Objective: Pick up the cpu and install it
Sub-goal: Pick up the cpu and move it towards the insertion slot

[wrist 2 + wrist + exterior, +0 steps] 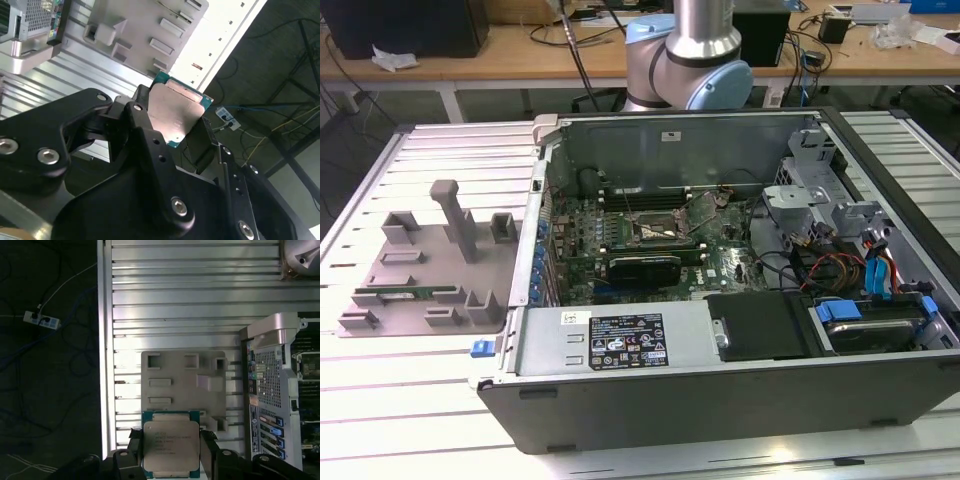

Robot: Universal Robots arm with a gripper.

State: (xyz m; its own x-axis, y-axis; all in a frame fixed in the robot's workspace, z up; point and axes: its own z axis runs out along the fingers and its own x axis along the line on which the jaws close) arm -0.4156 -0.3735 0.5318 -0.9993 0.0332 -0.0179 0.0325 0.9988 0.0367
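The cpu (171, 444), a flat square chip with a silver top and green rim, sits between my gripper's (171, 452) black fingers, held by two opposite edges. The second wrist view shows the cpu (177, 112) tilted and the gripper (172, 124) shut on it, high above the table. Beyond it lies the grey tray (175, 371) with upright blocks. The open computer case (720, 400) holds the motherboard, with its cpu socket (660, 230) near the middle. My arm (690, 45) rises behind the case.
The grey tray (420, 265) lies on the slatted metal table at the exterior view's left, with a green memory stick (405, 295) in it. Cables, drive bays and a power supply (620, 345) crowd the case. A power strip (42, 320) lies on the floor past the table edge.
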